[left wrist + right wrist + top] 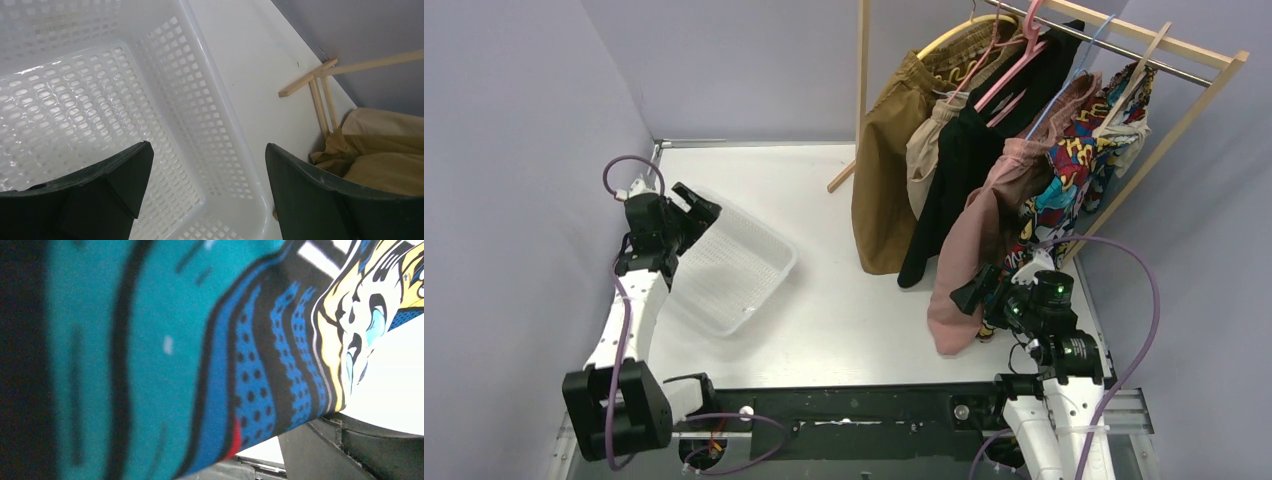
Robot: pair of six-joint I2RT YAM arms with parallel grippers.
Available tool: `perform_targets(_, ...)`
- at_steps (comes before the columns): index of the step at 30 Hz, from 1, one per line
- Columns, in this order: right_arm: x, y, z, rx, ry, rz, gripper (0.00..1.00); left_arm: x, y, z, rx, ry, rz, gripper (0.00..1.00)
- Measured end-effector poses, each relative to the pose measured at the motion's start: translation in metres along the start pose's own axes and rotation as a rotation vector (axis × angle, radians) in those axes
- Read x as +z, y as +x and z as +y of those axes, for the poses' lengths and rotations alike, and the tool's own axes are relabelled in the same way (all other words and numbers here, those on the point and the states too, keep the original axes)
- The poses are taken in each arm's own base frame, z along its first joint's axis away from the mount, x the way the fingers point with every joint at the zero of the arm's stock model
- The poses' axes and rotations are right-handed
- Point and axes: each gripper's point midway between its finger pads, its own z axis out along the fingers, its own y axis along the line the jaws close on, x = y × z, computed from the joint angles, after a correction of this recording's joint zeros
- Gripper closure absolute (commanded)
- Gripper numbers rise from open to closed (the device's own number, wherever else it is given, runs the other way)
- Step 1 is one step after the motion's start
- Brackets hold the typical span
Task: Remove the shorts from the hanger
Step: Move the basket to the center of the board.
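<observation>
1. The right gripper is seen low beside the rack, up against the lower part of the dusty pink shorts. It is parted, though only one finger is caught by the right wrist camera.
2. That wrist view is swamped by the comic-print shorts, blurred and right at the lens. A grasp on the cloth can be ruled out.
3. The left gripper is spread wide with nothing between its fingers. It is poised over the white basket at the left of the table.
4. Along the rack, the olive-brown shorts, the beige-tan shorts and the black shorts are seen hanging side by side. The pink and printed pairs are hung further right.
5. The task is judged barely begun. No pair is seen off its hanger, none is seen in the basket, and every pair is left to be taken down.
6. The waistbands are bunched and overlapped, so how each pair is fixed to its hanger cannot be made out. The pale garment behind the printed pair is mostly covered.
</observation>
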Motion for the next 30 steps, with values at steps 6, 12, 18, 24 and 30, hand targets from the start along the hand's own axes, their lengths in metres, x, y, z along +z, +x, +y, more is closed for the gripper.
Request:
perform_targets(6, 0.002, -0.01, -0.002, -0.002, 0.022, -0.028, 0.02, 0.056, -0.007, -0.004, -0.015, -0.024, 0.05, 0.17)
perform_targets(12, 0.002, -0.012, -0.007, 0.01, 0.054, -0.037, 0.02, 0.105, 0.031, -0.01, 0.02, -0.028, 0.17, 0.17)
perform_targets(18, 0.002, -0.014, -0.009, 0.018, 0.07, -0.046, 0.02, 0.15, 0.064, -0.038, 0.112, 0.021, 0.289, 0.19)
perform_targets(24, 0.002, -0.014, -0.01, 0.019, 0.075, -0.049, 0.02, 0.179, 0.077, -0.116, 0.329, 0.146, 0.339, 0.19)
perform_targets(30, 0.002, -0.016, -0.012, 0.023, 0.09, -0.056, 0.02, 0.172, 0.109, -0.163, 0.499, 0.238, 0.374, 0.19)
